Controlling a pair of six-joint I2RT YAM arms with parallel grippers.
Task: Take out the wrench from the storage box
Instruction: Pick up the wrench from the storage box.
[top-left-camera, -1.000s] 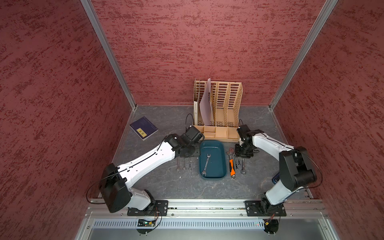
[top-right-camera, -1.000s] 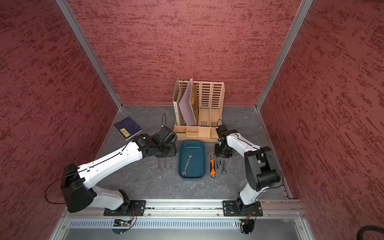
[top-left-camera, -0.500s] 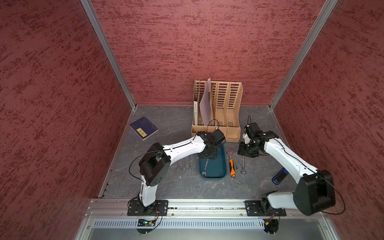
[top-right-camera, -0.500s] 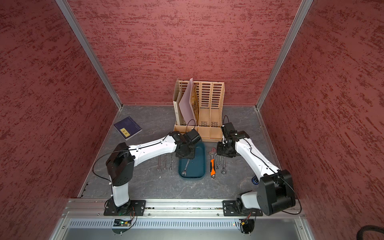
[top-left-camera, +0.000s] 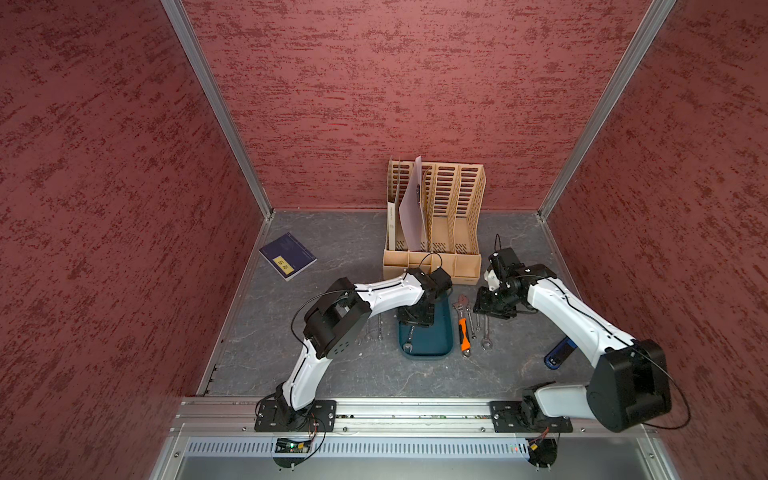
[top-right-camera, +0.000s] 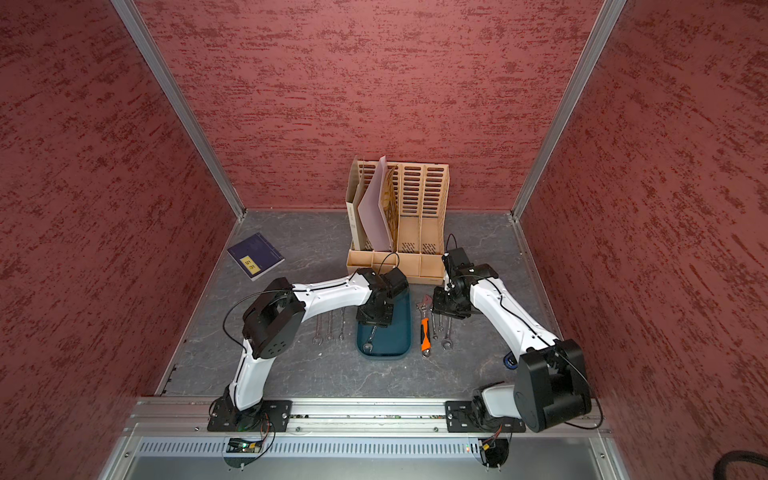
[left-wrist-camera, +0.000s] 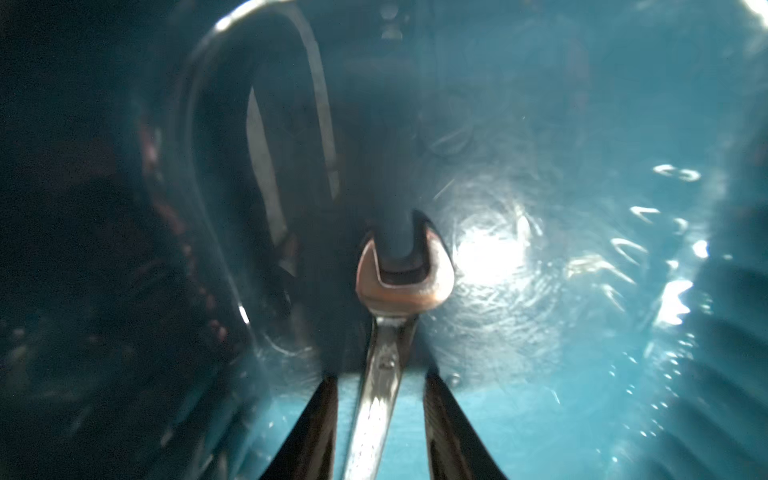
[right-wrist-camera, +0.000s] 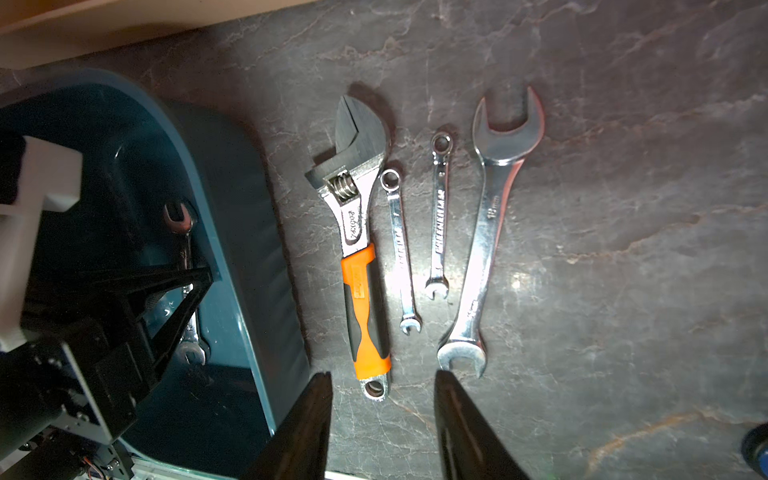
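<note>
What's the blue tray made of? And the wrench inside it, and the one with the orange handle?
Tray: looks like plastic, dark teal and glossy, with bright glints and rounded walls. Wrench inside: shiny bare metal, probably steel, mirror-like. Orange-handled wrench: grey metal head; the orange and black grip looks like rubber or plastic.

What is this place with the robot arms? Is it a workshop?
Probably a robot test booth, not a real workshop: red walls box in one grey table, two arms are bolted to a metal rail, and wrenches lie in neat rows.
</note>
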